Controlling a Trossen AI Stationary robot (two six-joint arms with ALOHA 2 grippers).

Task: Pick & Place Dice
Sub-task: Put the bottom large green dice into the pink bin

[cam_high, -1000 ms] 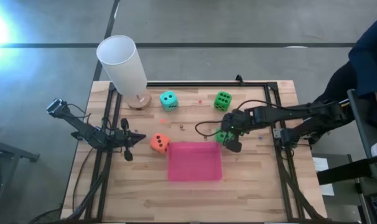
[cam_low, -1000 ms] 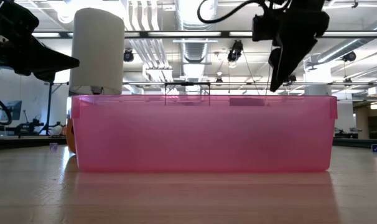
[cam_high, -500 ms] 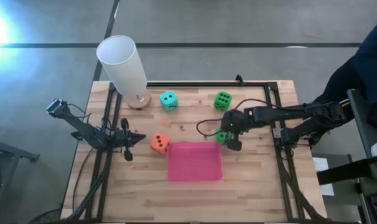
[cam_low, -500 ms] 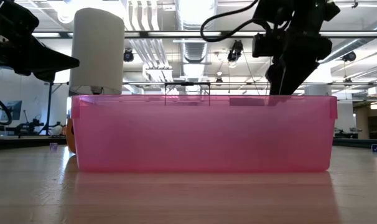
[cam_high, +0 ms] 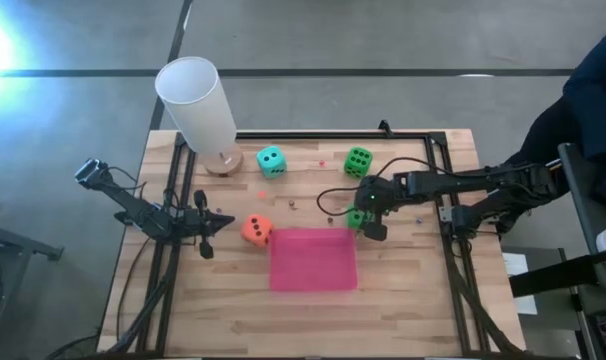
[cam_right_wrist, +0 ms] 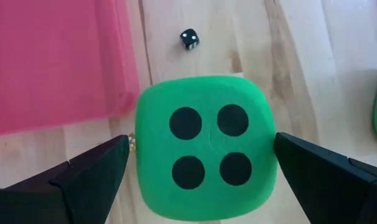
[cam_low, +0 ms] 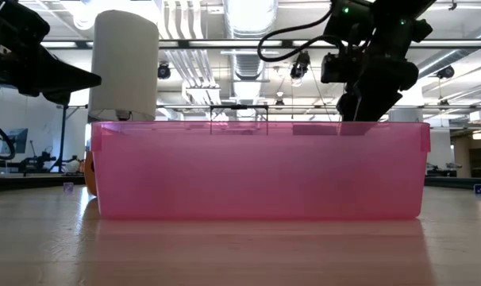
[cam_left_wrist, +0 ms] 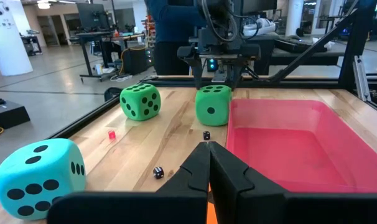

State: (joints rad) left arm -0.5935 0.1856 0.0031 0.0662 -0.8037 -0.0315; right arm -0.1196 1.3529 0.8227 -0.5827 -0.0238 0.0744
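High view: the left gripper is clenched on nothing, the orange die just beside it. Farther right, the right gripper stands spread wide astride a green die, not gripping it, the pink bin alongside.

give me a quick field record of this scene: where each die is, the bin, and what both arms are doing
right gripper: fingers open, one on each side of a green die, four pips up, not closed on it
that die's place: on the table by the far right corner of the pink bin
second green die: far side of table, free
teal die: near the white cylinder
orange die: at the bin's left edge
bin: no die inside
left gripper: fingers shut, empty, waiting at table's left
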